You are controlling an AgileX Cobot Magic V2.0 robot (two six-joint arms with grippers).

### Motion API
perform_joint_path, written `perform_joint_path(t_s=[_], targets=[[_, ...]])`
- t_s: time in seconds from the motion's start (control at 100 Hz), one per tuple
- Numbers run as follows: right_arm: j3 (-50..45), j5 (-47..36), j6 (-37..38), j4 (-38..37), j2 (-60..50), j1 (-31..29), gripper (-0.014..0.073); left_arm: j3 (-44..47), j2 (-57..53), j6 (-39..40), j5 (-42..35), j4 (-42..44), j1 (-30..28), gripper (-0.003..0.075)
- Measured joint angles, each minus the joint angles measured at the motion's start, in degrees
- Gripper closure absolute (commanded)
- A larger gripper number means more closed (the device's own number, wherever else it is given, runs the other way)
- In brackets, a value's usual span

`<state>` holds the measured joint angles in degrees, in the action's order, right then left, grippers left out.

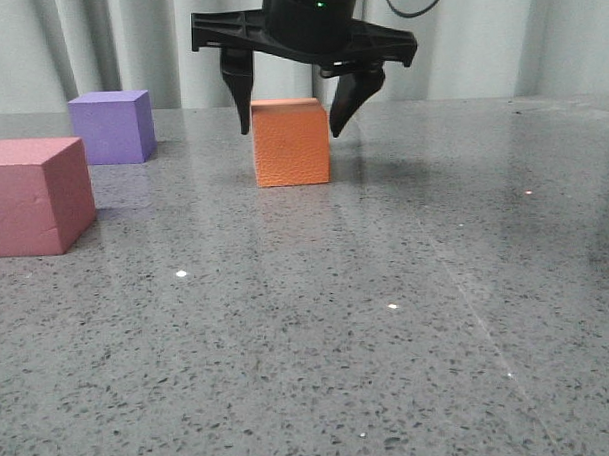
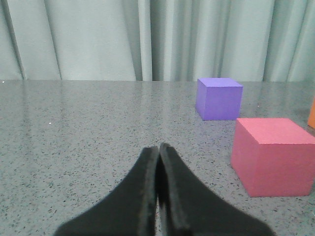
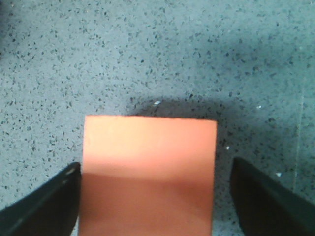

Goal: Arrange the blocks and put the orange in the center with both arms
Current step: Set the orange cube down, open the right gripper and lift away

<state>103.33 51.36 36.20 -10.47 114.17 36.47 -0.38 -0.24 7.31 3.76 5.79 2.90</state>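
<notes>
The orange cube [image 1: 292, 142] rests on the grey table at centre back. My right gripper [image 1: 291, 124] hangs over it, open, one finger on each side of its top; the right wrist view shows the orange cube [image 3: 149, 172] between the spread fingers, with a gap on one side. The purple cube [image 1: 112, 126] stands at the back left, and the pink-red cube [image 1: 35, 195] nearer at the left edge. My left gripper [image 2: 158, 148] is shut and empty, low over the table. From it, the pink-red cube [image 2: 273, 155] and purple cube [image 2: 219, 98] lie ahead to one side.
A grey speckled table [image 1: 388, 325] extends to a pale pleated curtain [image 1: 538, 35] along its far edge. A sliver of orange [image 2: 312, 113] shows at the edge of the left wrist view.
</notes>
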Motion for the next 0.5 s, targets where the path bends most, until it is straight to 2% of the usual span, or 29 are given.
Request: perform_joint_path(t_s=[0.27, 0.5], targets=[[0.75, 0.62, 0.05, -0.91, -0.48, 0.00, -0.0050, 0.00, 0.00, 0.00, 0.00, 0.00, 0.00, 0.0739], [0.98, 0.67, -1.46, -5.38, -6.86, -0.13, -0.0050, 0.00, 0.00, 0.00, 0.00, 0.00, 0.00, 0.0739]])
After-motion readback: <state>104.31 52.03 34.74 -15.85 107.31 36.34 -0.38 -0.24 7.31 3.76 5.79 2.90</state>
